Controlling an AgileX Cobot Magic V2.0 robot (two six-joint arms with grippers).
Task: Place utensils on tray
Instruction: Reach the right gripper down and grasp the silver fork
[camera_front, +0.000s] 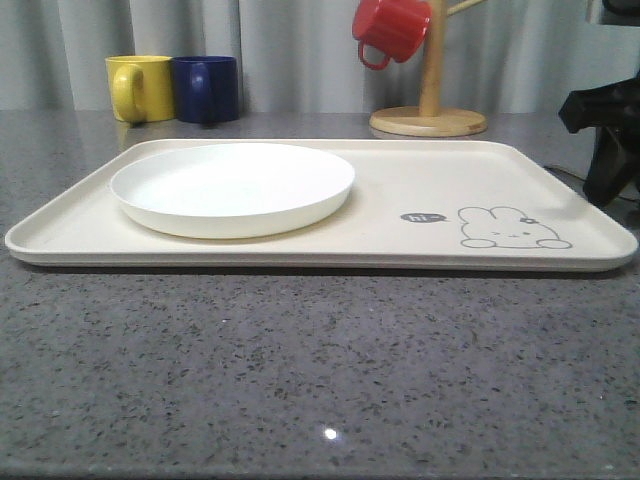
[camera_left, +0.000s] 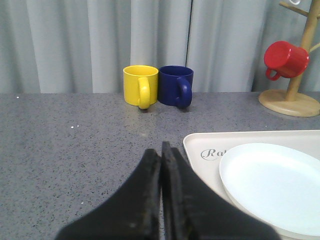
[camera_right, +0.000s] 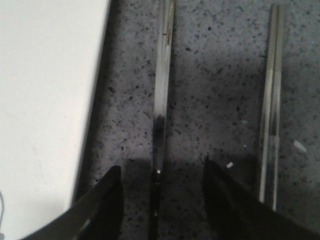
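Steel handle (camera_right: 161, 100) is lying between your right gripper's (camera_right: 161, 192) spread fingers; you're wanting it centred before pinching, clear of the tray (camera_right: 45, 100).

White plate (camera_front: 232, 188) — yellow mug (camera_front: 139, 87), blue mug (camera_front: 206, 88), red mug (camera_front: 390, 28) on wooden stand (camera_front: 429, 118)

The left pincer (camera_left: 161, 150) hangs closed over the grey surface (camera_left: 75, 150), beside the tray's (camera_left: 200, 142) corner holding a white plate (camera_left: 275, 185). Yellow mug (camera_left: 140, 85) and blue mug (camera_left: 176, 85) touch.
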